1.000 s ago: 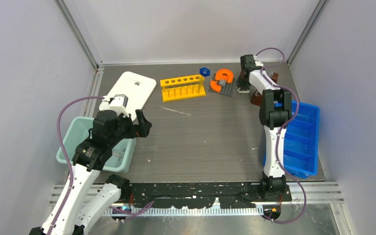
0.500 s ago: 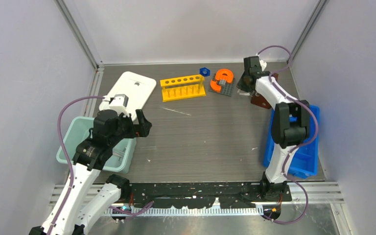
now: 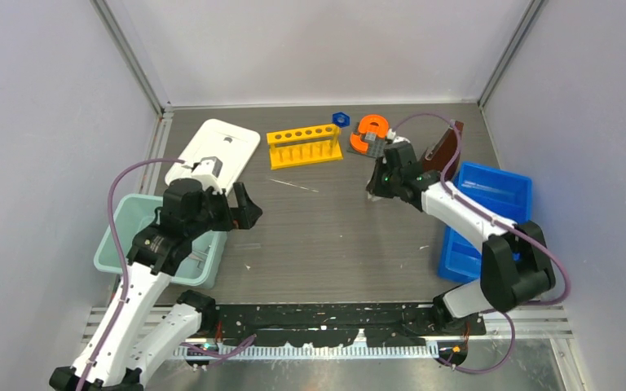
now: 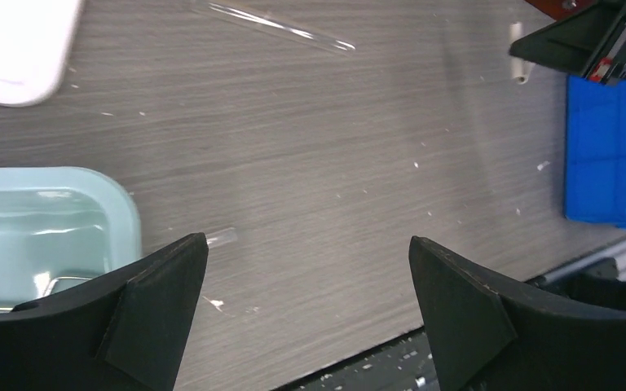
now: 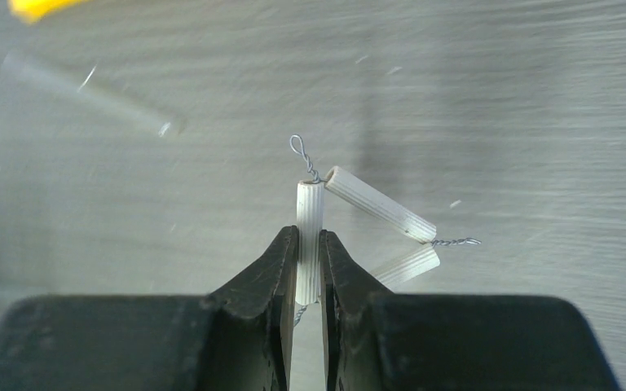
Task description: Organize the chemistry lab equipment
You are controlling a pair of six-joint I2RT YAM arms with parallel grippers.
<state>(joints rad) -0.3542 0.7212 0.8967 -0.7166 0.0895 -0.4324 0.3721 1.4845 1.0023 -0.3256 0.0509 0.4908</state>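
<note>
From above, your left gripper is hanging open beside the teal bin. Your right gripper is hovering just near of the orange horseshoe, with the brown block sitting by the blue tray. The left wrist view is giving you what the top view blurs: jaws spread wide, wire tongs lying in the bin, and the rod lying on the table well apart. Only the right wrist view is showing your fingers pinching one leg of the white triangle.
</note>
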